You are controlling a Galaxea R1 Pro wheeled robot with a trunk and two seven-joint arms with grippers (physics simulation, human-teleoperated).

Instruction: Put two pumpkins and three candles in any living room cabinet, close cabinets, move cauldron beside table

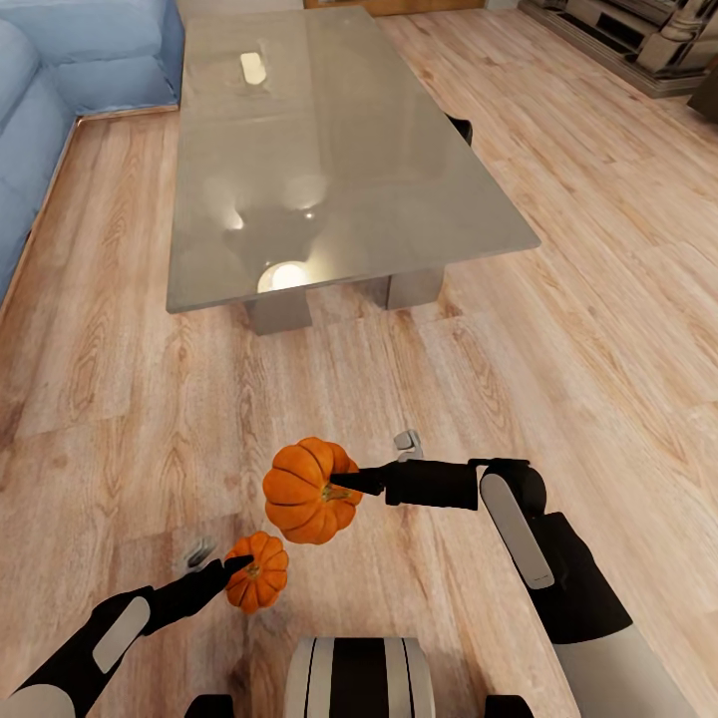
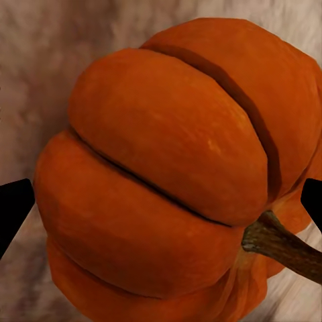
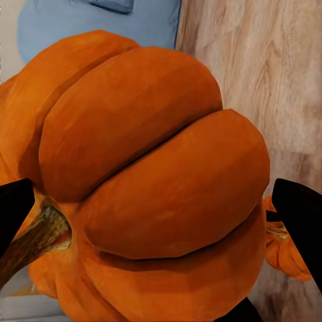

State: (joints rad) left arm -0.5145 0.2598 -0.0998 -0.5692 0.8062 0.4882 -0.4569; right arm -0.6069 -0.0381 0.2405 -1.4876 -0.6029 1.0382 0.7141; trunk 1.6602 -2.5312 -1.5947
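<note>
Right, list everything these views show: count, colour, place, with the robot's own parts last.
pumpkins: two, orange; one held in the right gripper, one held in the left gripper, both above the floor in front of the robot
table: one, greyish glass top on a grey base, ahead of the robot
reflection of a light: whitish, on the far part of the tabletop
sofa: one, light blue, left of the table
floor: light wood planks
stone-like structure: grey, far right corner; only partly in frame
left gripper: black, shut on the smaller-looking pumpkin
right gripper: black, shut on the other pumpkin
</note>
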